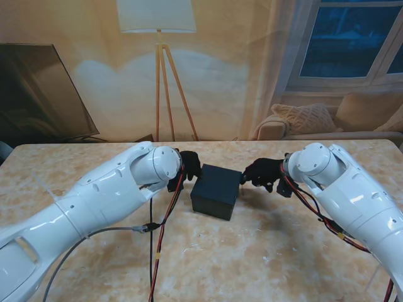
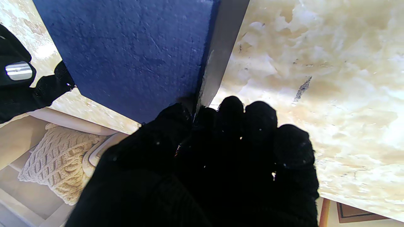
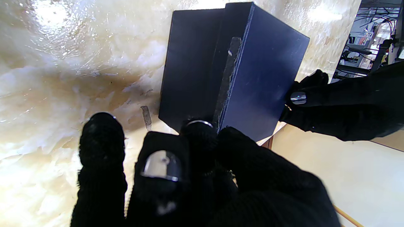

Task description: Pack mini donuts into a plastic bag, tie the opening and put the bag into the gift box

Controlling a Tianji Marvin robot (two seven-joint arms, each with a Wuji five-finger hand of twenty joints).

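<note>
- Your left hand (image 1: 187,165) is pinching the box (image 1: 216,190) at its far-left corner.
- Your right hand (image 1: 263,173) is gripping the far-right corner.

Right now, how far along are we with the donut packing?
Late stage, it seems. The dark blue gift box sits closed on the marble table, with no donuts or bag showing, so whether they are inside cannot be told. In hand: the left hand and right hand both touch the lid's opposite corners. Left: letting go.
</note>
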